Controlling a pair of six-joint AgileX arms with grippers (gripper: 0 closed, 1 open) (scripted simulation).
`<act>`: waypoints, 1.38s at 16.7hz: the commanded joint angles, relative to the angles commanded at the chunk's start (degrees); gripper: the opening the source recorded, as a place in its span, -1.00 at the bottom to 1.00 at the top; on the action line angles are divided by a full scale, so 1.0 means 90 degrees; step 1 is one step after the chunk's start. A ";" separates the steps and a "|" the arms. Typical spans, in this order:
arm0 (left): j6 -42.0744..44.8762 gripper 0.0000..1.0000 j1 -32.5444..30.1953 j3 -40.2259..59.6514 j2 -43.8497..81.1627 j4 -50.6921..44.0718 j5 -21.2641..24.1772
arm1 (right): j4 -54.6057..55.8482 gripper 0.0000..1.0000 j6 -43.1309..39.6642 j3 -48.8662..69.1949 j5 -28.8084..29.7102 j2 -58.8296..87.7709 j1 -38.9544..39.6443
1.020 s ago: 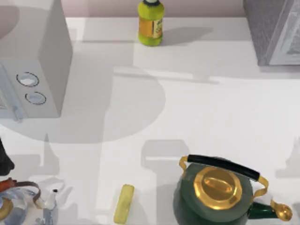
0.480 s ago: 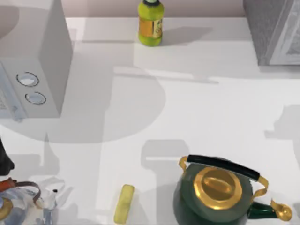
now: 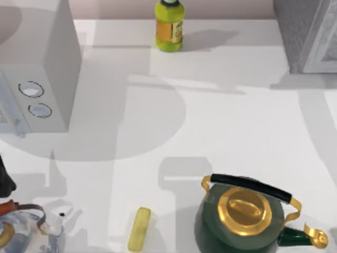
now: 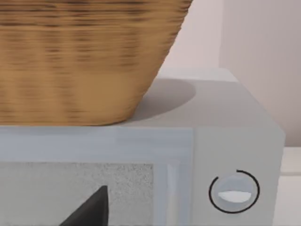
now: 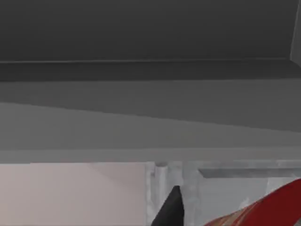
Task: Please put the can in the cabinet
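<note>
The can (image 5: 270,207) is a red curved shape in the right wrist view, tilted, close beside a black fingertip (image 5: 170,207) of my right gripper (image 5: 214,220), which appears shut on it. Ahead of it is a pale framed panel (image 5: 225,186) with broad dark grey surfaces above. The cabinet (image 3: 300,31), grey and speckled, stands at the table's far right corner in the top view. My left arm (image 3: 4,179) sits parked at the left edge. One of its black fingertips (image 4: 89,212) faces the light grey box (image 4: 235,141).
A light grey box with two dials (image 3: 47,79) fills the far left, with a wicker basket (image 4: 80,56) on top. A yellow-green bottle (image 3: 169,26) stands at the back. A green kettle (image 3: 245,213), a yellow bar (image 3: 139,228) and a glass teapot (image 3: 23,232) line the front.
The arm's shadow on the right side of the table has slid away from the front toward the cabinet. Nothing on the table has moved.
</note>
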 joint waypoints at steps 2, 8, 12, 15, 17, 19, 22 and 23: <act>0.0000 1.00 0.0000 0.0000 0.0000 0.0000 0.0000 | -0.0198 -1.00 0.0000 0.0901 0.0078 0.0645 0.0113; 0.0000 1.00 0.0000 0.0000 0.0000 0.0000 0.0000 | -0.0481 -1.00 -0.0026 0.1990 0.0172 0.1570 0.0282; 0.0000 1.00 0.0000 0.0000 0.0000 0.0000 0.0000 | -0.0471 -1.00 -0.0013 0.1956 0.0168 0.1554 0.0257; 0.0000 1.00 0.0000 0.0000 0.0000 0.0000 0.0000 | -0.0601 -1.00 -0.0017 0.2187 0.0147 0.1760 0.0223; 0.0000 1.00 0.0000 0.0000 0.0000 0.0000 0.0000 | -0.0803 -1.00 -0.0018 0.2668 0.0111 0.2192 0.0165; 0.0000 1.00 0.0000 0.0000 0.0000 0.0000 0.0000 | -0.1006 -1.00 -0.0014 0.3403 0.0057 0.2806 0.0106; 0.0000 1.00 0.0000 0.0000 0.0000 0.0000 0.0000 | -0.1270 -1.00 -0.0006 0.4966 -0.0031 0.3875 0.0029; 0.0000 1.00 0.0000 0.0000 0.0000 0.0000 0.0000 | -0.1352 -1.00 -0.0006 0.5567 -0.0055 0.4238 0.0002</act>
